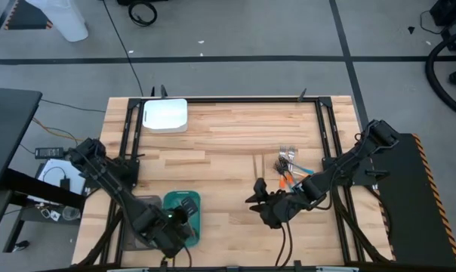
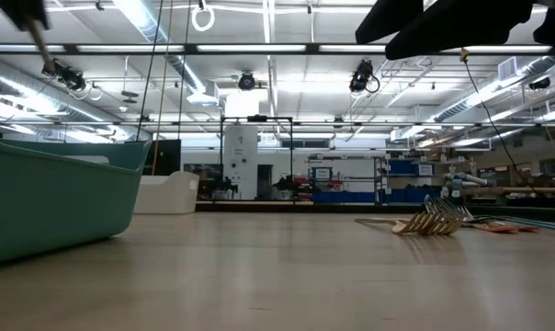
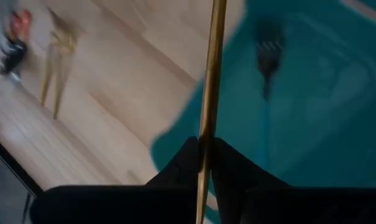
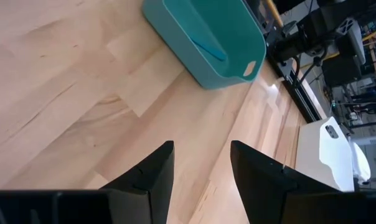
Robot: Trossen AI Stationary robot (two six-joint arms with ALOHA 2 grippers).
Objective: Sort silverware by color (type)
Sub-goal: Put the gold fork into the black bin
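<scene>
My left gripper [image 1: 175, 219] is shut on a slim gold piece of silverware [image 3: 210, 74] above the teal tray [image 1: 192, 202] at the table's near side. A dark fork [image 3: 267, 53] lies inside that tray. The remaining silverware [image 1: 288, 162], gold forks with orange and blue pieces, lies in a loose pile on the table right of centre, and the gold forks [image 2: 432, 222] also show in the low view. My right gripper [image 1: 257, 198] hovers open over bare table between the tray and the pile, with nothing between its fingers [image 4: 157, 171]. My left gripper pinches the gold piece's thin shaft [image 3: 205, 134] between its two fingers. The fingers point steeply down and the shaft runs on past their tips, along them. The piece is lifted clear, over the teal tray's edge. Which end is held does not show.
A white tray [image 1: 165, 115] stands at the table's far left. A grey tray [image 1: 146, 202] shows partly under my left arm, beside the teal one. Black frame rails [image 1: 325, 128] run along the table's sides. Bare wood lies across the table's middle.
</scene>
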